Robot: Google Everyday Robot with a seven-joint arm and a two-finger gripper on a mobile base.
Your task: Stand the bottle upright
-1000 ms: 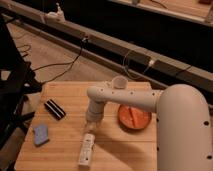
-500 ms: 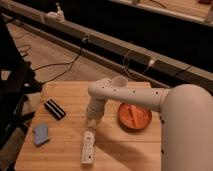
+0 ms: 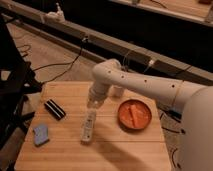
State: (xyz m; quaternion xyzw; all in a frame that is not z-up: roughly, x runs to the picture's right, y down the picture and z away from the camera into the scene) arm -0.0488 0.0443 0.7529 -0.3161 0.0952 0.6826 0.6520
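The bottle (image 3: 88, 126) is a slim white plastic bottle. It hangs steeply from my gripper above the wooden table (image 3: 60, 157). My gripper (image 3: 94, 103) hangs from the white arm and holds the bottle's far end. The bottle's near end hangs free above the wood.
A short white cup (image 3: 118, 91) stands behind the arm. An orange bowl (image 3: 135, 115) with food sits to the right of the bottle. A black rectangular object (image 3: 55, 109) and a blue sponge-like object (image 3: 41, 134) lie at the left. Cables run across the floor behind.
My arm's elbow has risen and shifted a little to the right and back. The gripper has closed on the bottle's far end. The bottle now hangs tilted above the table.
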